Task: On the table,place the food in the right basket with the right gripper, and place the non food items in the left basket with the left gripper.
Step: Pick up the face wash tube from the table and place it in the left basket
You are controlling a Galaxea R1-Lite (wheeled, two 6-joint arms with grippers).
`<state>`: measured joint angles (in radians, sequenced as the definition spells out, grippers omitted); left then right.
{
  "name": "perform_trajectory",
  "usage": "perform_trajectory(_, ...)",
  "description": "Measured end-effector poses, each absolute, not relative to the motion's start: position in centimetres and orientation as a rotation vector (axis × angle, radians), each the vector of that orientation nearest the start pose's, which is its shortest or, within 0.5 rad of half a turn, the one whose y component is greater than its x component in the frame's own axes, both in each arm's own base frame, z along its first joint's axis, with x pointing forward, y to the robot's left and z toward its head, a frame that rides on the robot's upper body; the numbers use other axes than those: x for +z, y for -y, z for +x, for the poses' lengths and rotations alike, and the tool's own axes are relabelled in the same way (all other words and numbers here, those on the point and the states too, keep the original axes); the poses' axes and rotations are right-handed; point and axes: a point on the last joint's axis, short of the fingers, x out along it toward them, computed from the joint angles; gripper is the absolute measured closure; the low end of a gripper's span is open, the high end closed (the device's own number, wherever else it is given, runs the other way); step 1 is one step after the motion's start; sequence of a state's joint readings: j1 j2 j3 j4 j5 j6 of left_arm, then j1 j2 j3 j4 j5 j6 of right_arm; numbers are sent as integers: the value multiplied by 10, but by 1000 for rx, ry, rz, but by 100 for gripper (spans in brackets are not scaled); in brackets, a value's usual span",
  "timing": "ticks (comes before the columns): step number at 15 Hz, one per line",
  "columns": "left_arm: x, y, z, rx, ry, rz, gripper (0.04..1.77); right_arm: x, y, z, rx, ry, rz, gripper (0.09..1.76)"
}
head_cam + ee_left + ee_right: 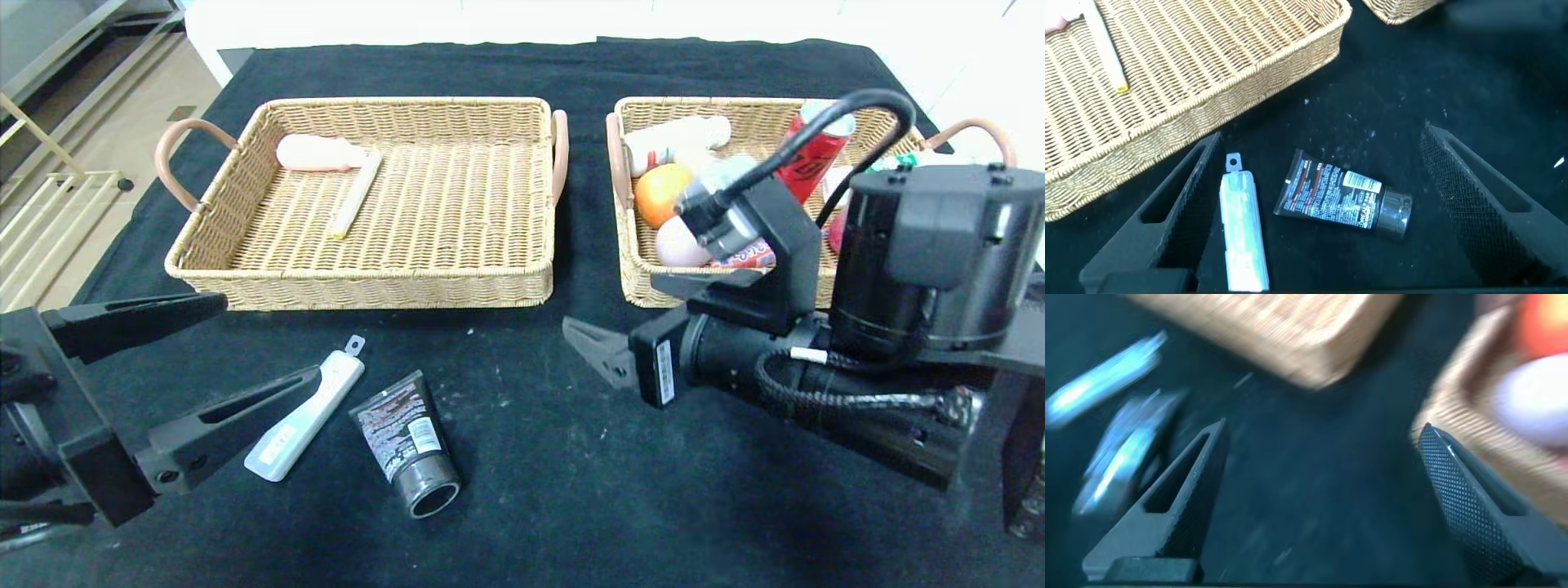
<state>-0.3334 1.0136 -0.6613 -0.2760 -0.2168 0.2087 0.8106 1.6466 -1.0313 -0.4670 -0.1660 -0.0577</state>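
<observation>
— Counting first: we are seeing two wicker baskets on the black table. The left basket is holding two things, a pale pink piece and a cream stick. The right basket is holding a red can, an orange, a pale egg-shaped piece and a white bottle; the arm is hiding the rest, so we cannot give a full count there.

— And outside the baskets?

— Two items are lying on the cloth at about 7 o'clock in the head view: a white tool with a small metal tab, and a black tube with its cap pointing toward us. They are lying just beside each other, apart.

— Where are our grippers sitting?

— Our left gripper is hovering with its jaws spread wide and nothing in them. In its wrist view both the tool and the tube are lying between the fingers, the tool just beside one finger. Our right gripper is hanging at about 3 o'clock, in front of the right basket's near wall, jaws also wide apart and empty, well apart from the two loose items.
</observation>
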Motion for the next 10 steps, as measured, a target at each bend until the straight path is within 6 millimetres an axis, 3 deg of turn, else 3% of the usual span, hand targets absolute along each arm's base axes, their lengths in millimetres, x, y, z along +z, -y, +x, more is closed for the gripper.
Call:
perform_trajectory(3, 259, 48, 123, -553, -12, 213, 9, 228, -204, 205, 815, -136, -140, 16)
perform_trajectory(10, 256, 49, 124, -560, -51, 218, 9, 213, -160, 174, 932, -129, -126, 15)
